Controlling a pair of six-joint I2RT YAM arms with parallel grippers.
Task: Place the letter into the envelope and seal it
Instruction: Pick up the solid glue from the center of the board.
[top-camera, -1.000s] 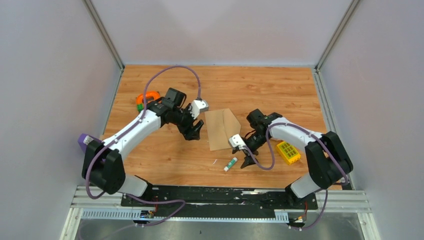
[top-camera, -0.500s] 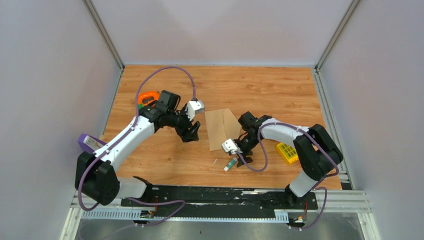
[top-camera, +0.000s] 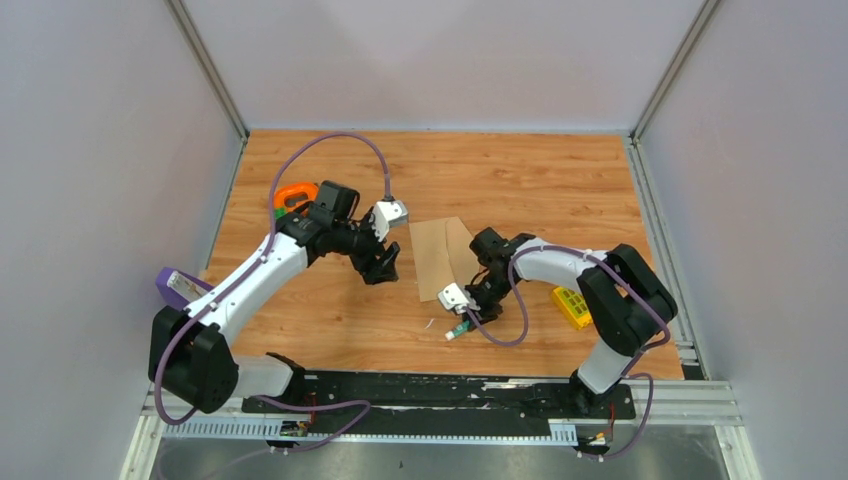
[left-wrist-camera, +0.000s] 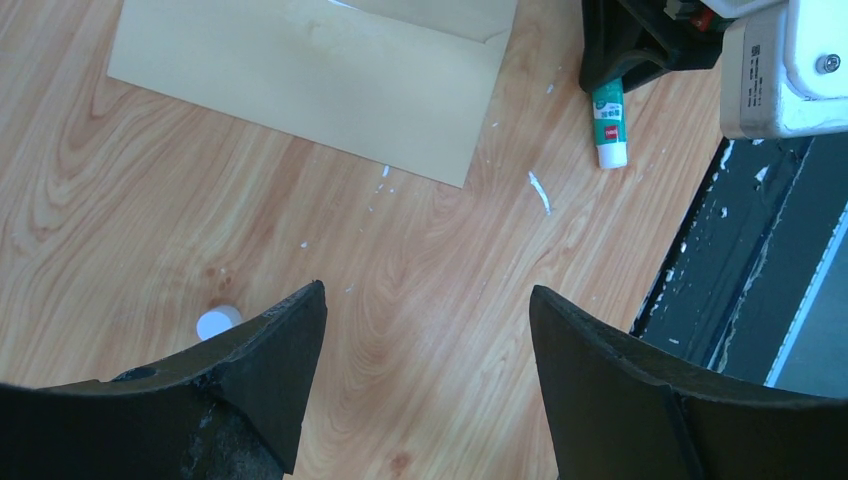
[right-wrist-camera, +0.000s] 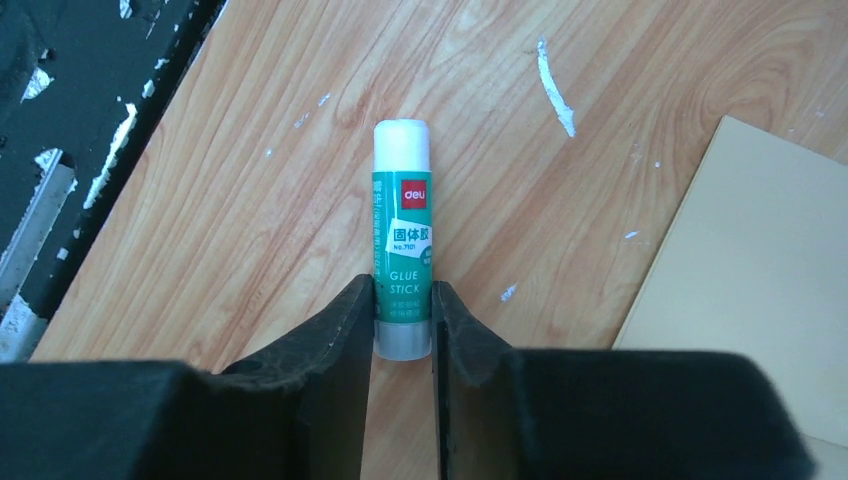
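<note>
- Now my right pincer (right-wrist-camera: 402, 292) has dropped from beside the glue stick (right-wrist-camera: 402, 215) onto it, clamping its base.
- My left pincer (left-wrist-camera: 428, 298) hangs wide, empty.
- The envelope (top-camera: 440, 258) lies flat between us; the letter is unseen, so sealing comes next, I judge.

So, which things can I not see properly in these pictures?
- The letter: in no view; whether the envelope holds it cannot be told.
- The flap of the envelope: cut off by the left wrist view's top edge; too small from above.
</note>
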